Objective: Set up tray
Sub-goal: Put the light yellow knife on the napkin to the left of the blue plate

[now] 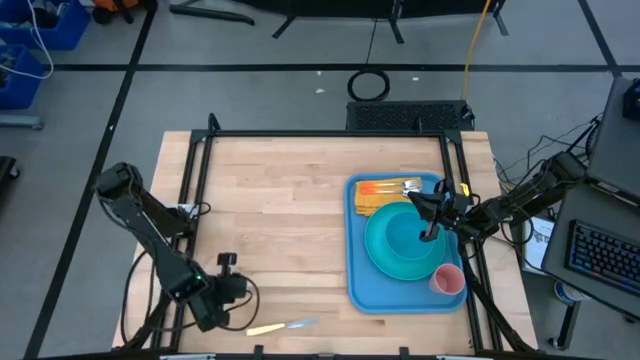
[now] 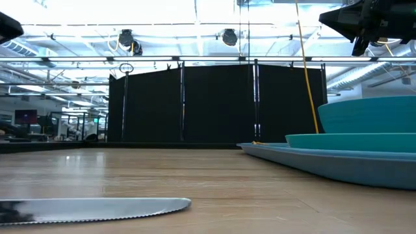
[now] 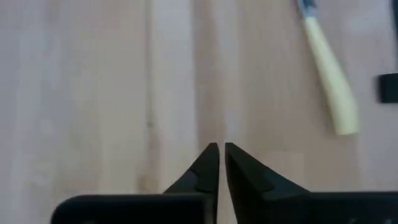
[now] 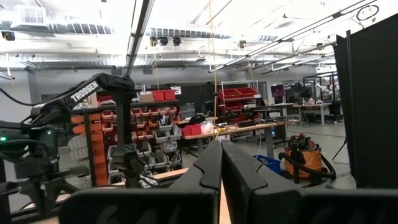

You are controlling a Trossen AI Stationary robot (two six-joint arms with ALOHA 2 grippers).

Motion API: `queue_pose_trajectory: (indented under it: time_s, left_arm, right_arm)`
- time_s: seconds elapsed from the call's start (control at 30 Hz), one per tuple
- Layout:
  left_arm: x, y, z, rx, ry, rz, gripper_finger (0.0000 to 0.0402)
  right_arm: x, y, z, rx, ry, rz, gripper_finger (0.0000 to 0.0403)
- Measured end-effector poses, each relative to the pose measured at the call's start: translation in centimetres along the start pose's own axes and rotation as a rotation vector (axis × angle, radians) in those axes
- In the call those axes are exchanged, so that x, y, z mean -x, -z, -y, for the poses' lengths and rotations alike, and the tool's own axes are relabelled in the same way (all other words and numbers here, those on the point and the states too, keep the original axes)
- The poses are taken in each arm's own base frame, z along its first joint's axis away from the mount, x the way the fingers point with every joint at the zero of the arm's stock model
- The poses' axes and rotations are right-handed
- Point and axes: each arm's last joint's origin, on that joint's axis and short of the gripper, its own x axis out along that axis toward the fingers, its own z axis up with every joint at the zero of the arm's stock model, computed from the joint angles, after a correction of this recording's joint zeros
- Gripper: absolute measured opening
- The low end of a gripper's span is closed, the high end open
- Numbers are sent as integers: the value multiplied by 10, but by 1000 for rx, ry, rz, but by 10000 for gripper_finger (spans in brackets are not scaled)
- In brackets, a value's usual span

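The bright-blue tray [image 1: 358,280] lies at the table's right and also shows in the low view [image 2: 312,158]. On it are a turquoise plate [image 1: 385,262] with a turquoise bowl [image 1: 405,232], a yellow-orange napkin [image 1: 372,194] bearing a fork [image 1: 405,186], and a pink cup [image 1: 448,279]. A knife with a cream handle [image 1: 283,326] lies flat on the wood near the table's near edge. My left gripper [image 3: 221,147] is shut and empty, low over bare wood to the left of the knife handle [image 3: 333,93]. My right gripper [image 1: 414,200] is shut and empty, raised above the tray's far part.
Bare wood covers the table's left and middle [image 1: 270,210]. A black frame rail [image 1: 320,135] runs along the table's far side and down both sides. The knife blade [image 2: 97,209] lies close before the low camera.
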Motion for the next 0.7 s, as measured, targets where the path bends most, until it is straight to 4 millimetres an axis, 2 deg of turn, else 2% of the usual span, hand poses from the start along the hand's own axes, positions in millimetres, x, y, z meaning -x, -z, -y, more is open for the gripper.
queue_pose_trajectory:
  time_s: [0.17, 0.33, 0.43, 0.57, 0.7]
  left_arm:
    - [9, -1, 28, -4, 247, 77, 61]
    - [11, 3, 50, -11, 340, 165, 109]
    - [-3, 10, 59, -52, 307, 138, 151]
    - [-33, 18, 68, -73, 247, 81, 210]
    - [-53, 22, 75, -72, 237, 42, 250]
  right_arm:
    - [0, 0, 0, 0, 0, 0, 0]
    - [0, 0, 0, 0, 0, 0, 0]
    - [0, 0, 0, 0, 0, 0, 0]
    - [0, 0, 0, 1, 0, -1, 0]
    - [0, 0, 0, 1, -1, -1, 0]
